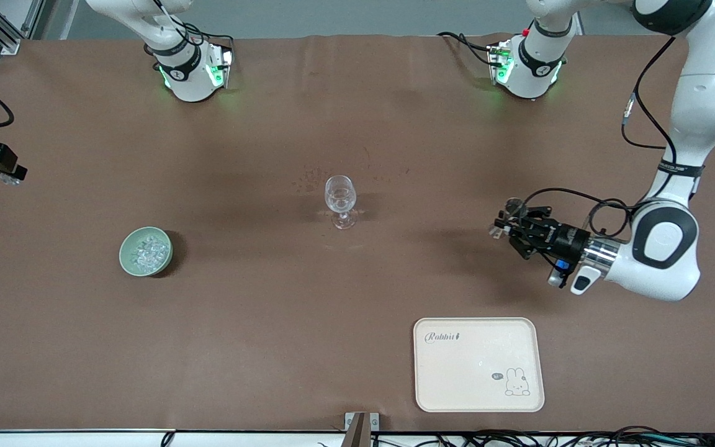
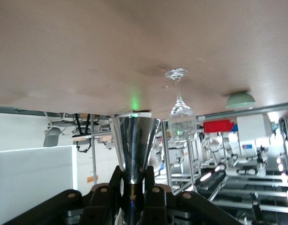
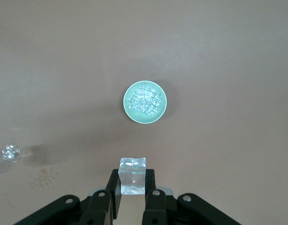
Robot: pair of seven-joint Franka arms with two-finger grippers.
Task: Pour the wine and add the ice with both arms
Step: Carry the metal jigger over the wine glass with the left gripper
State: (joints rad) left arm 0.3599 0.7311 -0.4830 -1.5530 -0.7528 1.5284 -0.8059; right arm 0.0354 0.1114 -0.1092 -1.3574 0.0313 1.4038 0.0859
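Clear glossy ice heaps green bowl; right tool pinches one lump.

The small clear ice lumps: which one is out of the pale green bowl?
The ice cube pinched in the right gripper, shut on it; the others lie heaped in the pale green bowl.

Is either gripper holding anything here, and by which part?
Left gripper holds a shiny metal cone-shaped cup by its narrow base. Right gripper holds one ice cube, jaws on two opposite faces.
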